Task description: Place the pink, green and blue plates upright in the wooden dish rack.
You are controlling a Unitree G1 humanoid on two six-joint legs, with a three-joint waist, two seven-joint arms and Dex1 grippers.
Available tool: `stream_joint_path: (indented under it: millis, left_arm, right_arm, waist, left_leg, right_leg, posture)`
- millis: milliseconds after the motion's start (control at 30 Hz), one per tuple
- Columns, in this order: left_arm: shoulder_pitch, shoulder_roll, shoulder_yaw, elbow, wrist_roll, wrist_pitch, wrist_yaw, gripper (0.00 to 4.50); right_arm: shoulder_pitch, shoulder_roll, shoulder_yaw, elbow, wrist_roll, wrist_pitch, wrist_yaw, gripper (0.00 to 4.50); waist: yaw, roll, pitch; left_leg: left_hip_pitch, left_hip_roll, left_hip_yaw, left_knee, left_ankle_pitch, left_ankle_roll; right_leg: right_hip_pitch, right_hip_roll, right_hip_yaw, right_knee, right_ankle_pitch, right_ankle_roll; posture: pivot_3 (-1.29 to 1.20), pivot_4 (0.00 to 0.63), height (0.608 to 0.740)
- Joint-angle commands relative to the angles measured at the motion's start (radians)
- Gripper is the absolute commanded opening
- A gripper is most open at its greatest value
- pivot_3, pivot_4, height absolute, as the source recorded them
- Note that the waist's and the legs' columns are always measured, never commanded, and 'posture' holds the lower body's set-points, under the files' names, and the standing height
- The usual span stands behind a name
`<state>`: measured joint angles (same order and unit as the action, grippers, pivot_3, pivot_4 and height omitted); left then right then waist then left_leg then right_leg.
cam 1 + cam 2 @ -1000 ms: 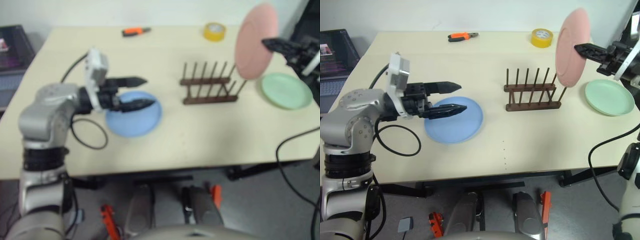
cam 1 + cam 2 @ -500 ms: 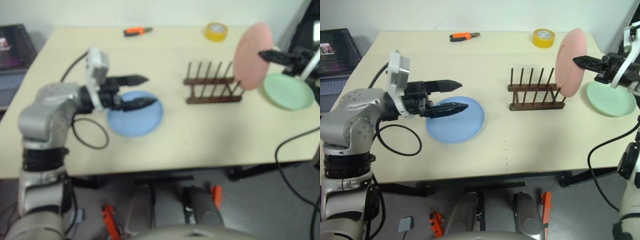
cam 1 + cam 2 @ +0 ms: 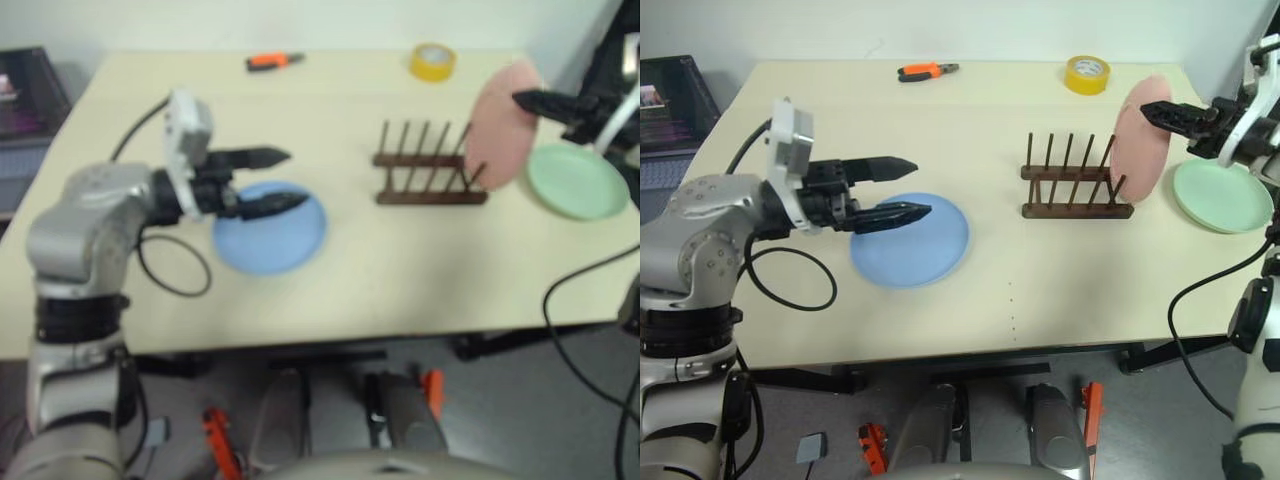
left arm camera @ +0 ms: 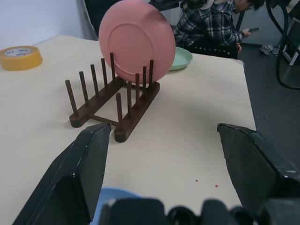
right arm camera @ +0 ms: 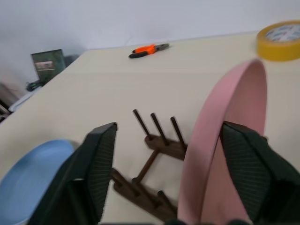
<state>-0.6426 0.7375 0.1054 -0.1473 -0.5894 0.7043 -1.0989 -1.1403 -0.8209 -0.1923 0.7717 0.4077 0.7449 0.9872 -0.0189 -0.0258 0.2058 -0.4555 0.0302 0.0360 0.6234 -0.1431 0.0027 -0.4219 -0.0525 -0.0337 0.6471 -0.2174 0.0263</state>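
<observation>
Pink plate (image 3: 1142, 138) stands upright in wooden dish rack (image 3: 1076, 185), end slot at 3 o'clock side. One done, I judge; two left. Green plate (image 3: 1223, 195) flat on surface (image 3: 1040, 290) at 3 o'clock of rack; blue plate (image 3: 910, 238) flat at 9 o'clock. My right gripper (image 5: 187, 140) fingers spread wide astride pink rim, not gripping. My left gripper (image 3: 910, 185) fingers wide, empty, above blue plate.

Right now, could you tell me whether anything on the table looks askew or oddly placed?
The pink plate stands at the end slot of the wooden dish rack, upright, with the open right gripper at its top edge. Nothing is spilled or damaged.
</observation>
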Motion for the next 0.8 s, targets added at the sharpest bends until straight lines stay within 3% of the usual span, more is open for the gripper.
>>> stream_joint_path:
  millis: [33,233,333,467,667,800]
  left_arm:
    - [-0.007,0.043,0.041,0.010,0.009,-0.036,0.004,4.00]
    - [0.014,0.125,0.073,0.053,0.034,-0.050,0.014,4.00]
    - [0.057,0.220,0.104,0.149,0.106,-0.091,0.024,4.00]
    - [0.072,0.266,0.092,0.258,0.172,-0.108,0.064,4.00]
    - [0.090,0.205,0.007,0.374,0.272,-0.128,0.135,4.00]
    - [0.109,0.144,-0.039,0.370,0.287,-0.121,0.136,4.00]
  right_arm:
    - [-0.064,-0.011,-0.023,-0.035,-0.019,-0.083,-0.036,3.56]
    - [-0.073,-0.053,0.016,-0.149,-0.051,-0.132,0.009,3.56]
    - [0.042,-0.134,0.058,-0.443,-0.011,-0.108,0.160,3.56]
    - [0.114,-0.142,0.059,-0.663,0.061,-0.021,0.183,3.56]
    - [0.250,0.027,0.126,-0.984,0.197,0.124,0.082,3.56]
    - [0.323,0.137,0.261,-1.049,0.114,0.119,-0.034,3.56]
  waist:
    - [-0.001,0.000,0.000]
    - [-0.007,0.001,0.000]
    - [-0.006,0.001,0.000]
    - [-0.006,0.000,0.000]
    - [-0.006,0.000,0.000]
    - [-0.005,-0.001,0.000]
  left_leg:
    - [0.000,0.000,0.000,0.000,0.000,0.000]
    - [0.000,0.001,0.000,-0.001,0.000,0.000]
    - [0.000,0.001,0.000,-0.004,0.000,0.000]
    - [0.001,0.002,0.001,-0.010,0.000,0.000]
    - [0.003,0.005,0.000,-0.010,0.000,-0.001]
    - [0.002,0.006,0.000,-0.010,0.000,-0.001]
  right_leg:
    - [0.000,0.000,0.000,0.000,0.000,0.000]
    - [-0.001,0.000,0.000,-0.001,0.000,0.000]
    - [-0.002,-0.001,0.000,-0.002,-0.001,-0.001]
    - [-0.003,-0.002,0.000,-0.001,-0.003,0.001]
    - [-0.002,-0.003,-0.001,-0.001,-0.004,-0.002]
    - [-0.002,-0.004,-0.001,-0.001,-0.001,-0.006]
  posture:
    - [0.00,0.150,0.740]
    - [0.00,0.150,0.740]
    - [0.00,0.150,0.740]
    - [0.00,0.150,0.740]
    - [0.00,0.150,0.740]
    - [0.00,0.150,0.740]
